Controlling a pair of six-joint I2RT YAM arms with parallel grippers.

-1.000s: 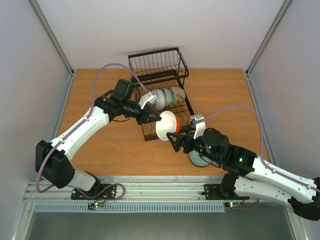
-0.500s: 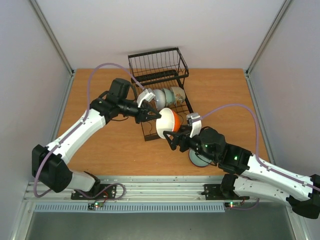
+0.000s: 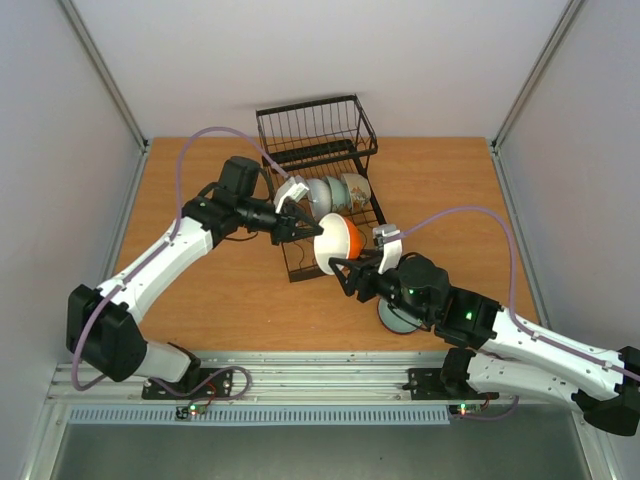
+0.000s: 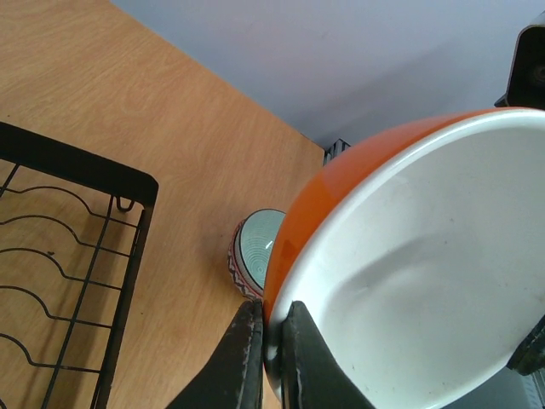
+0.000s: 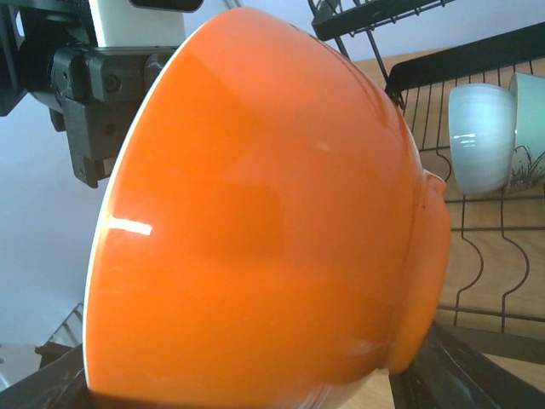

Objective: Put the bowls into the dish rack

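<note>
An orange bowl (image 3: 338,240), white inside, hangs on its side over the near end of the black wire dish rack (image 3: 315,120). My left gripper (image 3: 303,230) is shut on its rim; in the left wrist view the two fingers (image 4: 247,349) pinch the rim of the bowl (image 4: 409,256). My right gripper (image 3: 345,270) is just below the bowl, open, its fingers spread wide either side of the bowl (image 5: 255,213) with a gap at the foot. Three bowls stand in the rack, a white one, a pale green one (image 3: 320,195) and a cream one (image 3: 352,189).
A patterned bowl (image 3: 400,318) stands upright on the table under my right arm; it also shows in the left wrist view (image 4: 254,264). The rack's tall basket end is at the far side. The rack's near corner (image 4: 128,183) is under the left wrist.
The orange bowl has moved a little up and toward the rack and turned, so more of its orange outside shows. Both grippers moved with it.
</note>
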